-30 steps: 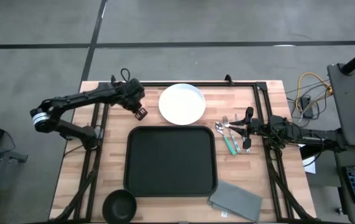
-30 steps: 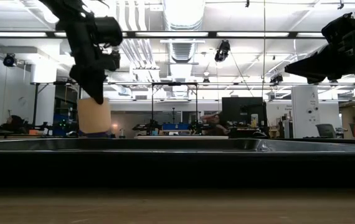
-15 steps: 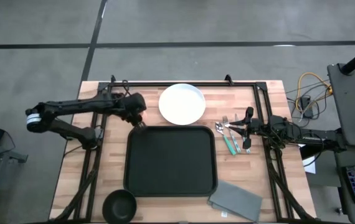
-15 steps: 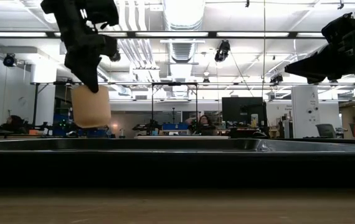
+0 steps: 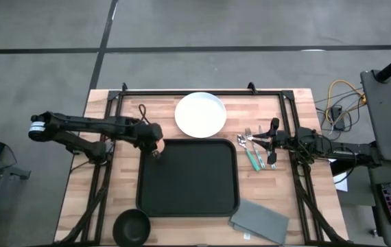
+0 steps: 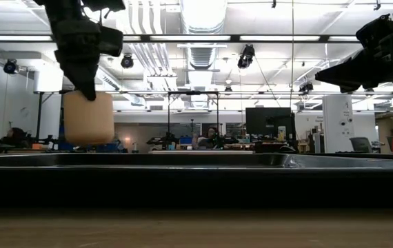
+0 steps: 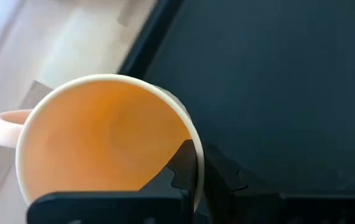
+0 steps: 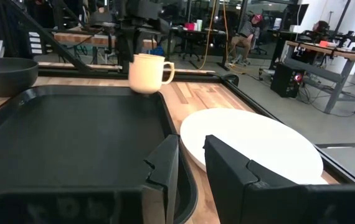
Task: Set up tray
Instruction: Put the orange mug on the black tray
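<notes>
The bowl (image 5: 131, 227) and napkin (image 5: 259, 221) lay nearest, outside the empty tray (image 5: 187, 178) at mid-table. The left gripper (image 5: 156, 145) pinched a mug (image 6: 88, 118) by its rim above the tray's far-left corner. Beyond, the plate (image 5: 200, 114) and cutlery (image 5: 251, 151) waited; the right gripper (image 5: 272, 143) stood partly spread, empty. Nearly everything remained to do.
</notes>
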Tool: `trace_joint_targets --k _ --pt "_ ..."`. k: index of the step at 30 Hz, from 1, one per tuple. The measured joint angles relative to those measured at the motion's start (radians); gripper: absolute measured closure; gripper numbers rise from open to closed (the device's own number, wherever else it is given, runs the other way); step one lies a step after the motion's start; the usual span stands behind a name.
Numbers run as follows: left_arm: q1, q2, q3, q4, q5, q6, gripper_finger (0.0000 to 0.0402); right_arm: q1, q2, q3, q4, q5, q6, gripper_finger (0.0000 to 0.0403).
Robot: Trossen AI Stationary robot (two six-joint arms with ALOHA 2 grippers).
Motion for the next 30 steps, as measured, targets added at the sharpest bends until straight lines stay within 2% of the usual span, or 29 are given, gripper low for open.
trace_joint_targets --k 10,18,30 --pt "-0.080 0.003 -0.063 0.008 -0.032 -0.110 0.0402 0.000 0.000 0.000 0.000 0.000 0.000 0.0335" --pt "-0.080 0.025 -0.114 0.102 -0.034 -0.115 0.0402 0.000 0.000 0.000 0.000 0.000 0.000 0.0335" --pt "-0.080 0.068 -0.092 0.092 -0.035 -0.103 0.0402 0.000 0.000 0.000 0.000 0.000 0.000 0.0335"
